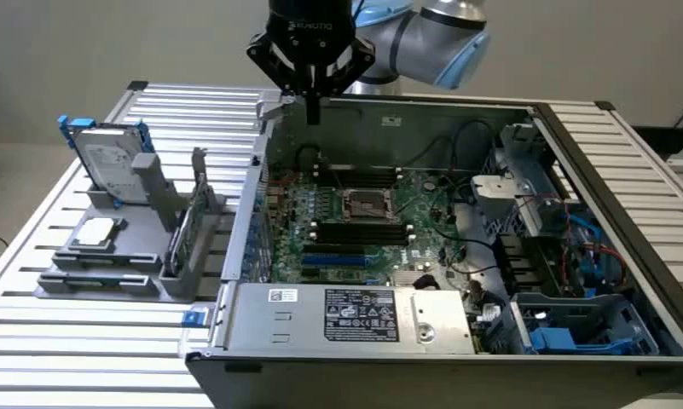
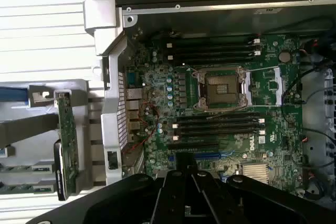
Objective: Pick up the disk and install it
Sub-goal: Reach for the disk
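Open computer case (image 2: 112,114) seen from above. Dial centred on the processor socket (image 2: 219,88), with the tool (image 2: 185,176) taken as six o'clock.

- Tool: black, jaws closed together, over the green motherboard (image 2: 157,93).
- Memory slots (image 2: 215,51): black banks at twelve and six o'clock of the socket.
- Case side wall: nine o'clock.
- Green circuit card (image 2: 68,140): outside that wall at eight o'clock, standing on edge in a grey holder (image 2: 26,124).
- Slatted metal surface (image 2: 47,40): ten o'clock.
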